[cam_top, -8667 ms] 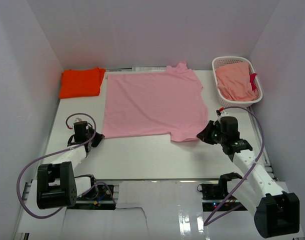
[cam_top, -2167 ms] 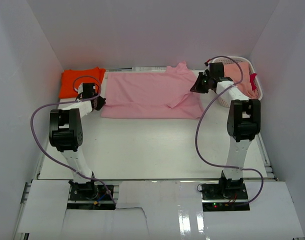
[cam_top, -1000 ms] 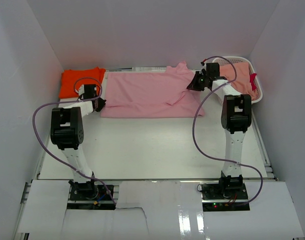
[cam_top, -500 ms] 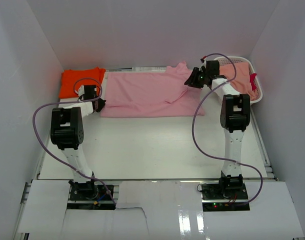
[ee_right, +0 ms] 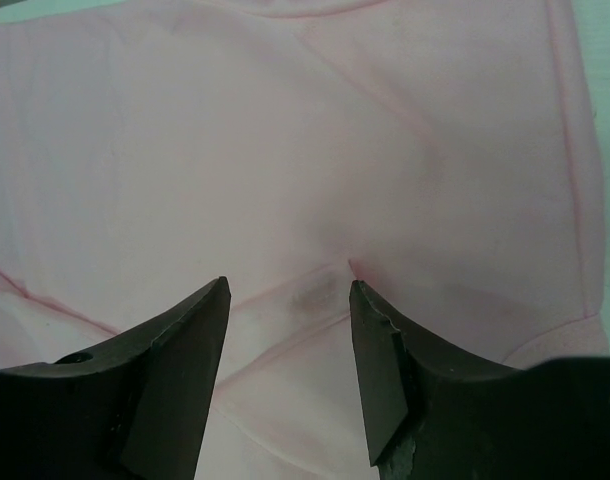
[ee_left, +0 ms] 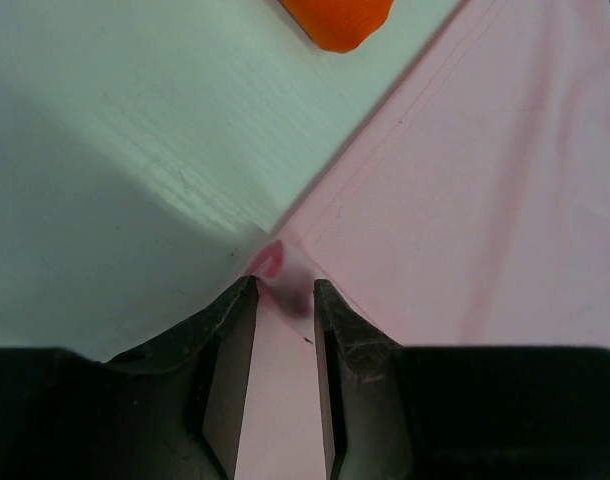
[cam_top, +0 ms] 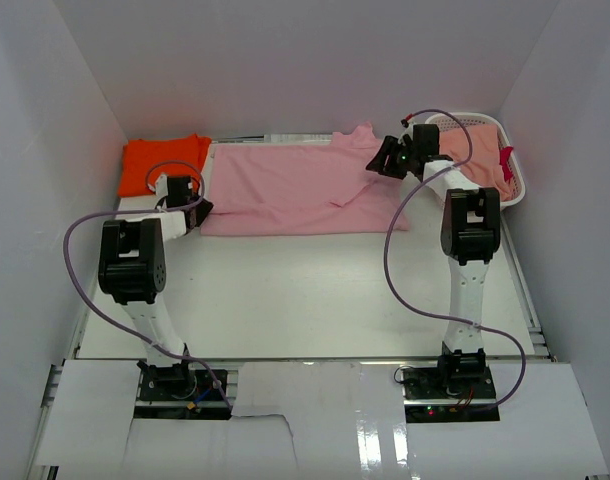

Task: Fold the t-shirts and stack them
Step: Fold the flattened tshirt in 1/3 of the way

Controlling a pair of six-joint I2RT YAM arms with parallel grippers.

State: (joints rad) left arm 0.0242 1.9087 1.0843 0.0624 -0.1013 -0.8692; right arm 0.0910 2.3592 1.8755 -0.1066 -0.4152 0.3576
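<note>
The light pink t-shirt (cam_top: 295,190) lies folded in half along the back of the table, one sleeve flap turned over it near the right. A folded orange t-shirt (cam_top: 163,165) sits at the back left. My left gripper (cam_top: 199,207) is at the pink shirt's near left corner. In the left wrist view its jaws (ee_left: 285,285) stand slightly apart, with that corner of the pink shirt (ee_left: 465,200) loose between them. My right gripper (cam_top: 385,162) hovers over the shirt's right shoulder. It is open (ee_right: 288,285) above the pink cloth (ee_right: 285,130), holding nothing.
A white lattice basket (cam_top: 448,192) stands at the back right with peach cloth (cam_top: 473,158) in it, close to the right arm. White walls enclose the table on three sides. A corner of the orange t-shirt (ee_left: 335,15) shows in the left wrist view.
Both grippers have opened and let go of the pink t-shirt, which they had folded back onto itself. The right gripper has moved toward the back.
</note>
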